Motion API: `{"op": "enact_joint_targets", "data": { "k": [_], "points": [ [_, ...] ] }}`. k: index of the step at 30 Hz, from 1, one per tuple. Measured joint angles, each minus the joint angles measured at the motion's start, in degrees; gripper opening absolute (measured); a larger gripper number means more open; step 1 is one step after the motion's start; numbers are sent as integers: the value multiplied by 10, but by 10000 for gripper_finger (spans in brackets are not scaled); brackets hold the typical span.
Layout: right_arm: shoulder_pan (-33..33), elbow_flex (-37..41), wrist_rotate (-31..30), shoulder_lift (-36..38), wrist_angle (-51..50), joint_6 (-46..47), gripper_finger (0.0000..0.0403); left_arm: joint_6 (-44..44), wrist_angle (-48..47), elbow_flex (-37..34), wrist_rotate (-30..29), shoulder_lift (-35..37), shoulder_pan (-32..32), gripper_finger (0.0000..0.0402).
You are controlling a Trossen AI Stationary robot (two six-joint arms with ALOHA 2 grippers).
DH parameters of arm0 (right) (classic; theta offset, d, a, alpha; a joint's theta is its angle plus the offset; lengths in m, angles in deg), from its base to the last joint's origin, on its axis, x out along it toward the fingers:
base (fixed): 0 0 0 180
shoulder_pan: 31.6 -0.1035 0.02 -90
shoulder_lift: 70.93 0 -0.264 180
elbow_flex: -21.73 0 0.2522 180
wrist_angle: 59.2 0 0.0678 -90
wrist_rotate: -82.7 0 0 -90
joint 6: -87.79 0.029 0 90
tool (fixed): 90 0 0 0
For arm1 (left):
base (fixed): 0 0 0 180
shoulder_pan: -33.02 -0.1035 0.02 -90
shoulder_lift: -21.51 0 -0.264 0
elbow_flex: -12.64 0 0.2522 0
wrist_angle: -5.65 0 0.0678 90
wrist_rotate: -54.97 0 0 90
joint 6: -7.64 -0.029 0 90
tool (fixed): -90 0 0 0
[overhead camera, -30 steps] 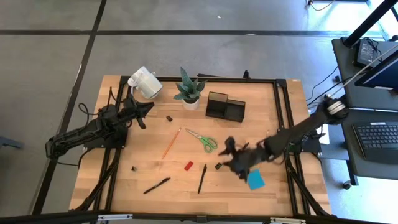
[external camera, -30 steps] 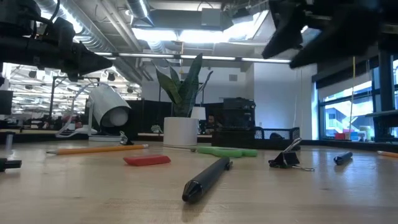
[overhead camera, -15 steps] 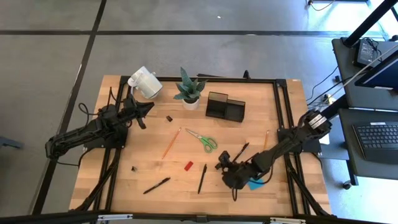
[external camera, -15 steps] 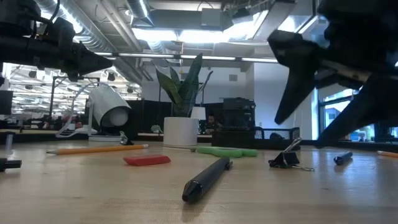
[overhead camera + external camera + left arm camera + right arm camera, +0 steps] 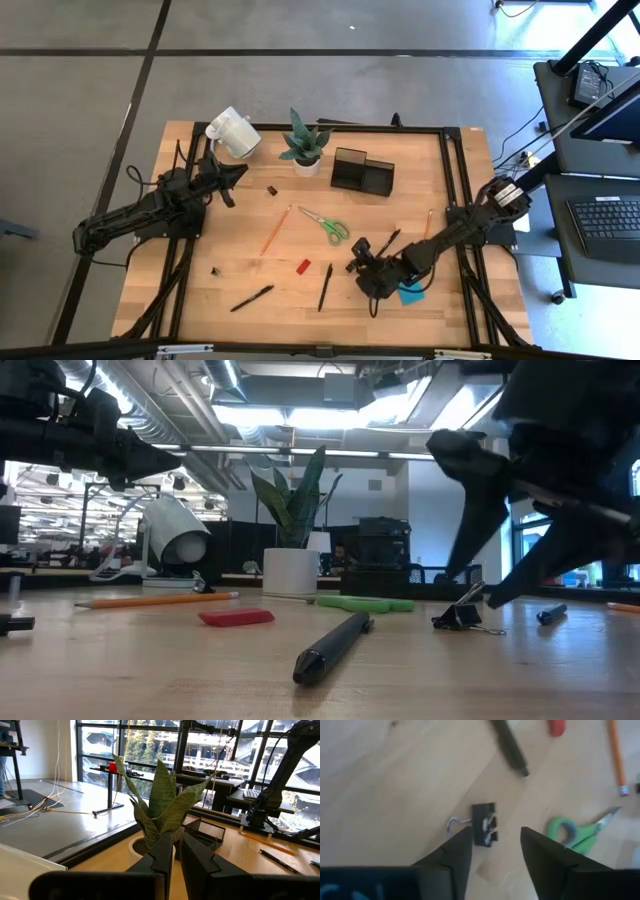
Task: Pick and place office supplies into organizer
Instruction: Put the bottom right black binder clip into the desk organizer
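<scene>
My right gripper (image 5: pixel 495 845) is open and low over the table's near middle (image 5: pixel 360 264). Its fingers stand on either side of a small black binder clip (image 5: pixel 484 824) with wire handles, which lies flat on the wood (image 5: pixel 462 616). The blue sticky-note pad (image 5: pixel 410 293) lies under that arm. Green-handled scissors (image 5: pixel 326 225), an orange pencil (image 5: pixel 275 230), a red block (image 5: pixel 303 266) and black pens (image 5: pixel 325 286) (image 5: pixel 252 297) lie scattered. The black organizer (image 5: pixel 362 170) stands at the far side. My left gripper (image 5: pixel 236 172) waits, shut, at the far left.
A white mug (image 5: pixel 232 132) lies on its side at the far left, and a potted plant (image 5: pixel 305 146) stands next to the organizer. A yellow pencil (image 5: pixel 427 224), another pen (image 5: pixel 388 241) and two tiny clips (image 5: pixel 271 189) (image 5: pixel 215 270) also lie about.
My right gripper has come down from above and moved a little toward the table's left and near edge, ending low over the binder clip with its fingers still open. Nothing on the table has moved.
</scene>
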Motion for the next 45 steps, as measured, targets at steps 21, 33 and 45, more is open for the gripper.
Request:
{"op": "enact_joint_targets", "data": {
  "k": [21, 33, 45],
  "points": [
    [6, 3, 16, -5, 8, -3, 54, 0, -3, 0, 0, 0, 0, 31],
    [6, 1, 14, 1, 6, 5, 7, 0, -5, 0, 0, 0, 0, 31],
    [104, 0, -58, 164, -39, 130, 2, 0, -4, 0, 0, 0, 0, 31]
  ]
}}
